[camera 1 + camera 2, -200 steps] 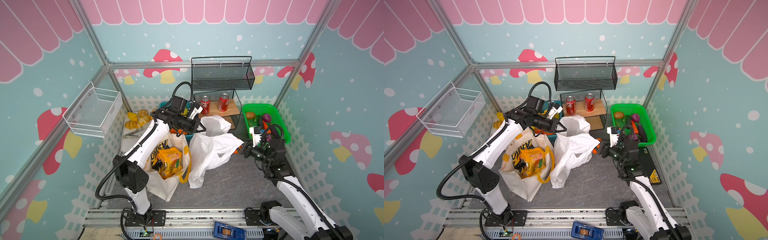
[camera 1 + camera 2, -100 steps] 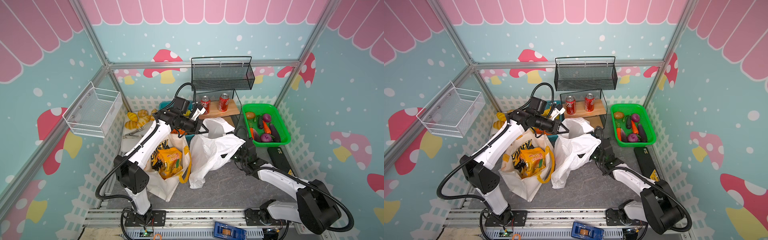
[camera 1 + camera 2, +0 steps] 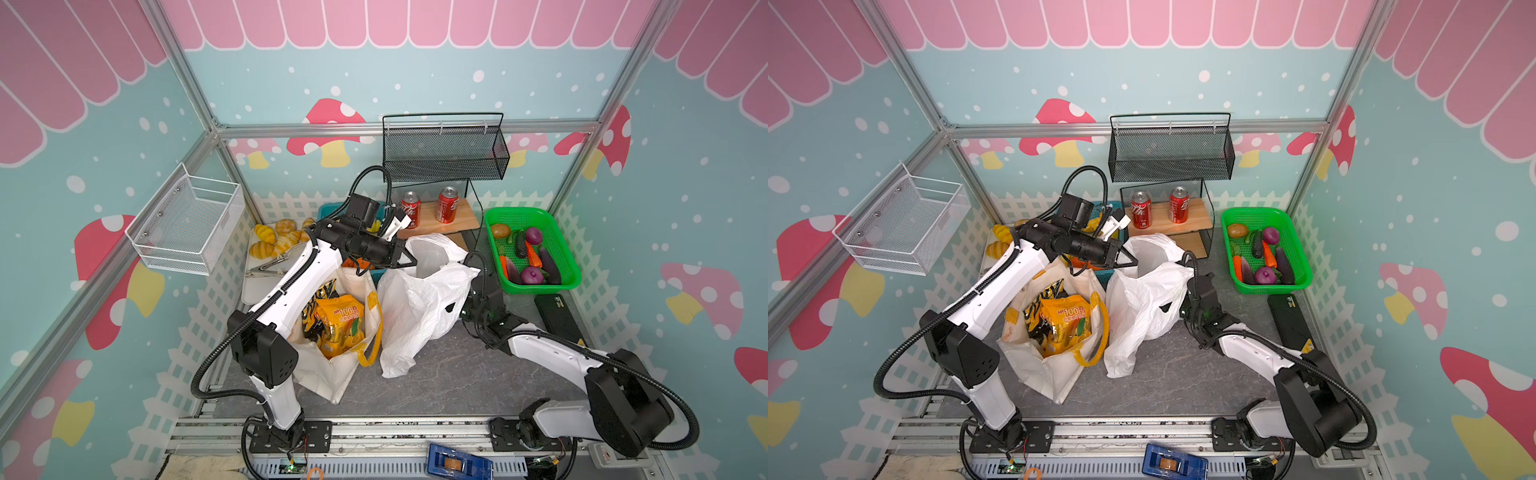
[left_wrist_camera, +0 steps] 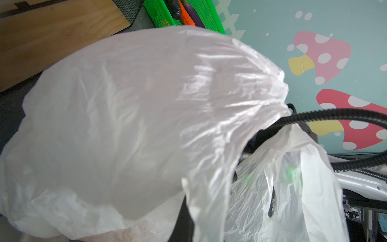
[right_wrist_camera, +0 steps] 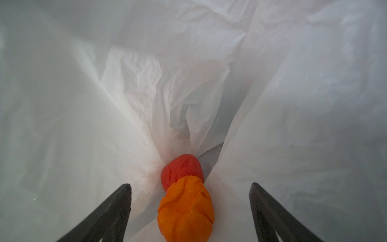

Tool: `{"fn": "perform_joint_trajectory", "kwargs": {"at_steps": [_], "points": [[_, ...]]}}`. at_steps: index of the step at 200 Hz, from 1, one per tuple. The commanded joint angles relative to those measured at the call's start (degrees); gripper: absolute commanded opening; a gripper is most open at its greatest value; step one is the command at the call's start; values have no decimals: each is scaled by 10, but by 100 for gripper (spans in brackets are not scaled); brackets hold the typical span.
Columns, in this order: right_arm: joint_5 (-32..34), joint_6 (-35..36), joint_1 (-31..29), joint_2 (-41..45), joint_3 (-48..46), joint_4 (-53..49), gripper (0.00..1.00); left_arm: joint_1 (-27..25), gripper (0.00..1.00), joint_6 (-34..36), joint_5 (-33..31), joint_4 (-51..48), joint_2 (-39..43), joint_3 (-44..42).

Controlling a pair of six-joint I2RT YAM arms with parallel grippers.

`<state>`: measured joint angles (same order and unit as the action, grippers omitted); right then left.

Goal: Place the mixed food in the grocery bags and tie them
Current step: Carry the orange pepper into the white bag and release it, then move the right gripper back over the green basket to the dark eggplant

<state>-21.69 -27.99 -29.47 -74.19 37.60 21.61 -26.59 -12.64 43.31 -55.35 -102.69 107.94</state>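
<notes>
White bag (image 5: 159,88) walls round my right gripper (image 5: 190,184), jaws apart, tomato (image 5: 181,168) and orange veg (image 5: 185,209) loose. Withdraw straight; left gripper (image 3: 407,263) clamps rim.

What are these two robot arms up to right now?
They are bagging groceries. The left gripper pinches the rim of a thin white plastic carrier bag, holding it up. The right gripper is inside it, jaws open, with an orange toy vegetable and a red toy tomato lying in the bag. Two crinkly snack packets sit in the cream canvas tote.
</notes>
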Motion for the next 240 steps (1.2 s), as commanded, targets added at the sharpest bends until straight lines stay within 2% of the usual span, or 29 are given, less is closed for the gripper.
{"fn": "perform_joint_trajectory", "kwargs": {"at_steps": [1, 34, 56, 73, 90, 108, 123, 140, 156, 201, 219, 240], "points": [[33, 50, 6, 54, 21, -69, 92, 6, 0, 9, -5, 9, 11, -7], [42, 86, 40, 143, 38, -150, 92, 12, 0, 9, -15, 9, 13, -7], [-16, 72, 97, 189, 35, -152, 93, 17, 0, 6, -18, 9, 10, -6], [-62, 56, 144, 200, 43, -154, 93, 20, 0, 3, -20, 11, 10, -8], [-73, 48, 176, 201, 52, -158, 93, 21, 0, 1, -20, 13, 9, -8], [-69, 37, 196, 193, 56, -162, 92, 22, 0, 1, -22, 13, 8, -9], [-31, 39, 203, 176, 67, -189, 91, 21, 0, 0, -20, 13, 9, -9], [64, 57, 220, 152, 92, -243, 91, 22, 0, -1, -18, 13, 10, -9], [121, 66, 255, 130, 103, -242, 91, 22, 0, -1, -16, 13, 12, -9], [177, 59, 355, -27, 161, -174, 92, 22, 0, -4, -9, 14, 12, -8], [224, 80, 378, -123, 223, -177, 91, 21, 0, -5, -8, 15, 16, -9], [246, 102, 396, -245, 327, -209, 86, 22, 0, -6, -5, 17, 21, -10]]}}
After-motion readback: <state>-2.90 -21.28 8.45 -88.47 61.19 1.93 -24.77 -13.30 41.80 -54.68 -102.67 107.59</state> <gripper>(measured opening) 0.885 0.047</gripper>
